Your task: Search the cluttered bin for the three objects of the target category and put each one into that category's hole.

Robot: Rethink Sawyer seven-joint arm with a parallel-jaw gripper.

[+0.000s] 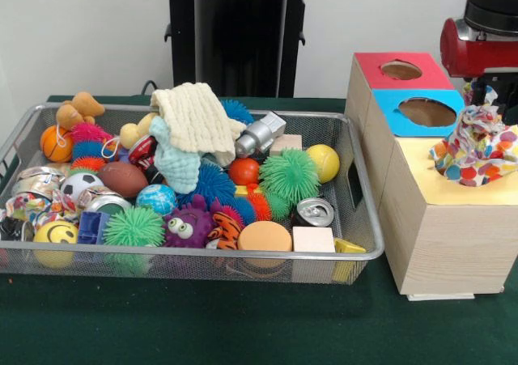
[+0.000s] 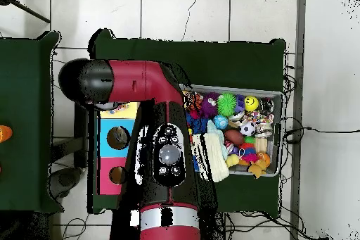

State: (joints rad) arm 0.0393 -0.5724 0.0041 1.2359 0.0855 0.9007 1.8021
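The gripper [image 1: 488, 98] shows only in part at the right edge of the front view, below the red and black arm [image 1: 477, 41], and stands directly over a crumpled spotted cloth [image 1: 476, 148]; the cloth hides the fingers, so it cannot be told how far they are parted or whether they grip the cloth or merely touch it. The cloth sits bunched in the opening of the yellow top panel [image 1: 429, 179] of the wooden box [image 1: 441, 235], the panel nearest the camera in the front view. Behind it lie a blue panel [image 1: 392, 110] with an oval hole [image 1: 426, 112] and a red panel [image 1: 368, 70] with a smaller hole [image 1: 401, 70]; both holes are seen unobstructed. The box stands on the green table [image 1: 202, 324] just beside the right end of the wire bin [image 1: 356, 211]. The bin is heaped with toys. A cream knitted cloth [image 1: 197, 120] rests on top of the heap toward the back edge, and a pale blue cloth [image 1: 174, 159] lies under and in front of it. A green spiky ball [image 1: 290, 175] and a yellow ball [image 1: 324, 163] lie toward the right end, a drink can [image 1: 314, 212] and a wooden block [image 1: 313, 239] at the front right corner. In the overhead view the arm [image 2: 158, 146] covers an edge of the box and the bin's adjoining end.
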